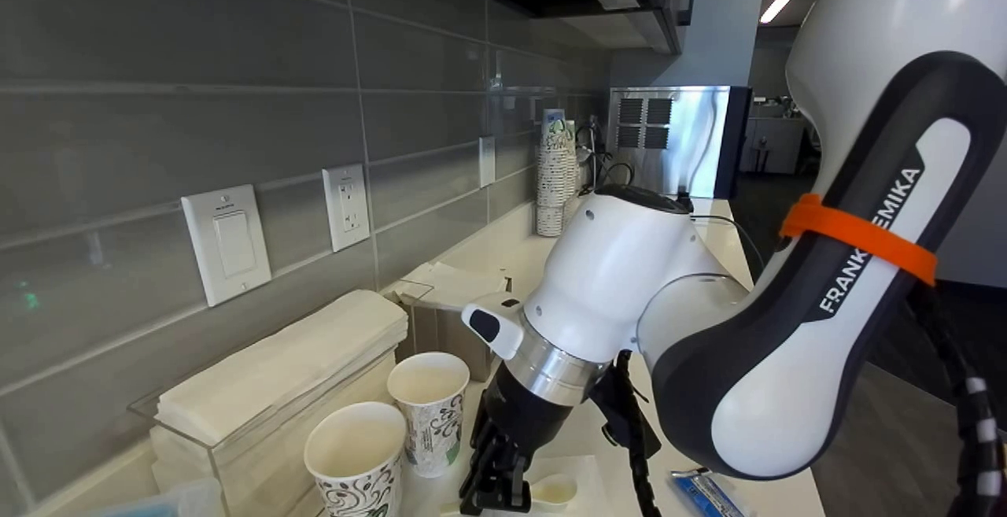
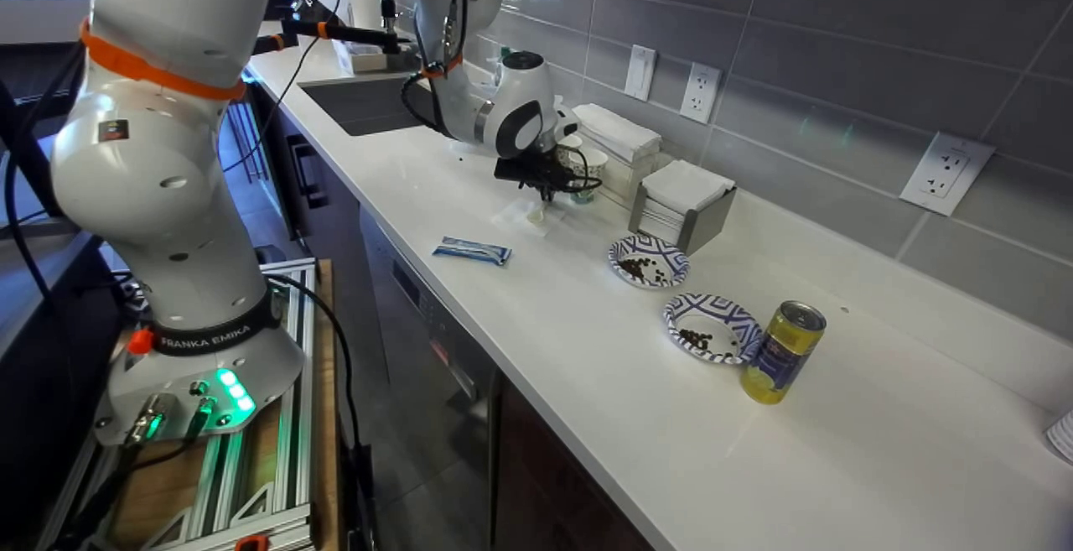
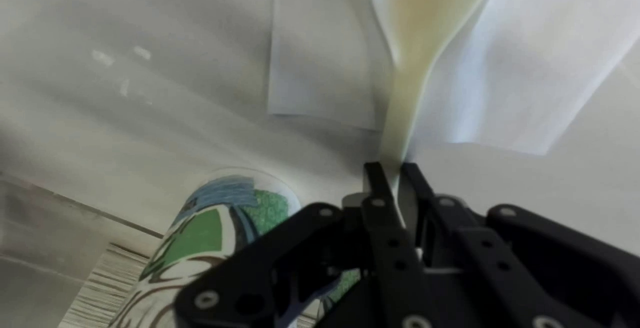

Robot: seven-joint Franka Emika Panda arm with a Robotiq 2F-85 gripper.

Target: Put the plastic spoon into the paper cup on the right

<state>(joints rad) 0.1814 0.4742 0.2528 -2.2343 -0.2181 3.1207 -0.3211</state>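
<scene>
Hanging over the long white desk [image 2: 578,324], the big robot arm [image 1: 708,367] points down beside the right cup [image 1: 435,422]. A dark sink [image 2: 360,106] is set into the desk, well apart from the right cup. A tall pile of napkins [image 1: 283,360] stands near the right cup, and a grey box [image 2: 708,224] of napkins sits near it too. The black tool [image 3: 391,170] is low, just beside the right cup. Thin white paper [image 3: 530,113] lies flat near the right cup. Two blue and white bowls [image 2: 717,306] are well apart from the right cup, and a yellow and purple can [image 2: 784,351] stands even farther from it.

The right cup is white with curly dark lines, and stands up straight. The left cup [image 1: 362,489] looks the same and is just beside it; I cannot tell if they touch. A blue packet [image 2: 471,250] lies farther from the right cup than the paper does. The pale spoon [image 3: 411,73] is near the right cup, with its round end over the paper. The tool pinches its thin handle from both sides. Smallest are the dark bits [image 2: 696,337] in the bowls.
</scene>
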